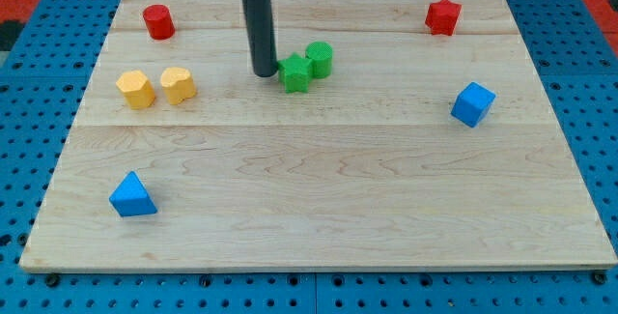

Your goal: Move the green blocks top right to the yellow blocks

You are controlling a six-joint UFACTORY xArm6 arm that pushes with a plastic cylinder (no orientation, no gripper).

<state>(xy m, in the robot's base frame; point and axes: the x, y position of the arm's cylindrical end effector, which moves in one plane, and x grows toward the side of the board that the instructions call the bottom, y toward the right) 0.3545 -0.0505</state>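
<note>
Two green blocks lie touching near the board's upper middle: a green star [295, 72] and a green cylinder [320, 58] just up and to its right. Two yellow blocks sit side by side at the view's left: a yellow hexagonal block [135, 89] and a yellow heart-like block [178, 84]. My tip [264, 71] stands just left of the green star, close to or touching it, between the green and yellow blocks.
A red cylinder [158, 21] sits at the upper left, a red star [442, 15] at the upper right, a blue cube [472, 103] at the right, and a blue triangular block [131, 196] at the lower left. The wooden board [319, 227] lies on a blue pegboard.
</note>
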